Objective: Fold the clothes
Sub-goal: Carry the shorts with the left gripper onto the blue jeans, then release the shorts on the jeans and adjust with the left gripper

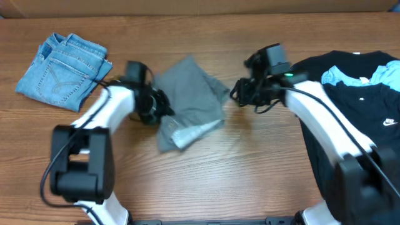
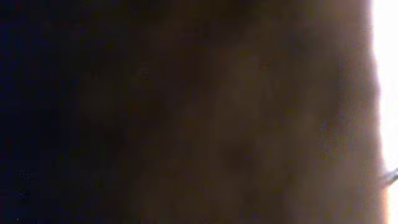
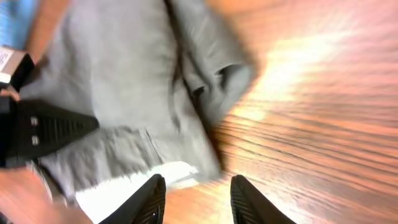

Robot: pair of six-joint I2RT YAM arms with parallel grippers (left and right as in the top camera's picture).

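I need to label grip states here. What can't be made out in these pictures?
- Left gripper: in the overhead view its own wrist and the grey shorts hide the fingers, and the left wrist view is only dark blur. Open or shut cannot be told.
- Black T-shirts: overhead, cut off by the right edge and partly covered by the right arm.
- White patch on the shorts: right wrist view, motion blur, unreadable.

Glossy white shells on left arm [image 1: 103,109] and right arm [image 1: 319,115], black joints and base blocks, thin black cables [image 1: 340,125], green light [image 1: 289,76] by the right wrist; ribbed black tapered fingertips [image 3: 152,196] on right gripper [image 3: 194,199].
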